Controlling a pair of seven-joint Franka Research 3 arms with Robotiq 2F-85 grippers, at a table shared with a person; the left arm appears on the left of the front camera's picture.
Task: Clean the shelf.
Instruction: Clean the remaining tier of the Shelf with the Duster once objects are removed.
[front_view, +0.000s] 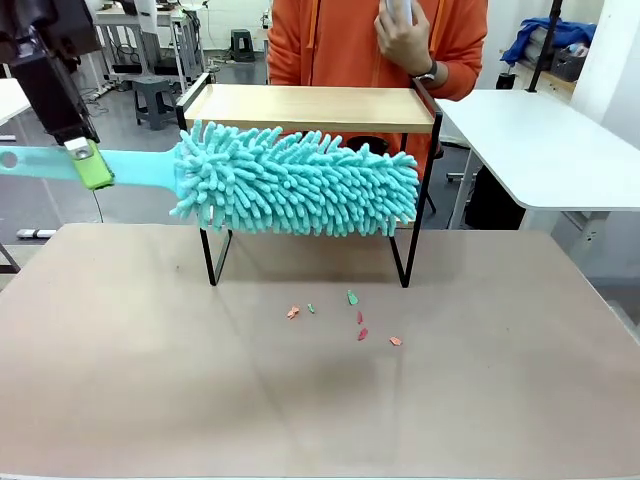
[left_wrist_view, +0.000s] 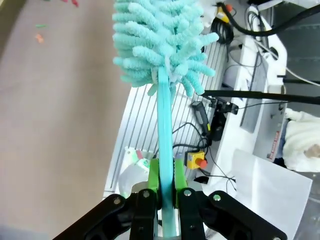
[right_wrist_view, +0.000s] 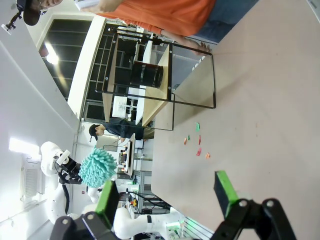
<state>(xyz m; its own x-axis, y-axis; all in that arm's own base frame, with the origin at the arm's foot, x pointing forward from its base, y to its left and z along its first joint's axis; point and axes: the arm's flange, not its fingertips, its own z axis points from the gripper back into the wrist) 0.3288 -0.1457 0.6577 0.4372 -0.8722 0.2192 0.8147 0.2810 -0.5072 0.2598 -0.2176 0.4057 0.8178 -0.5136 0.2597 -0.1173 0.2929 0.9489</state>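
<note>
Small coloured scraps (front_view: 352, 297) lie on the bench (front_view: 130, 400) nearest the camera, just in front of the shelf (front_view: 310, 107). The shelf stands at the far middle, its long side facing the robot. A teal chenille duster (front_view: 300, 183) hangs across its front below the top board, long axis parallel to the boards; whether they touch cannot be told. The left gripper (left_wrist_view: 166, 172) clamps the flat handle, so the duster head lies out along the handle, towards the robot's right. The right gripper (right_wrist_view: 166, 192) stands spread and empty.
</note>
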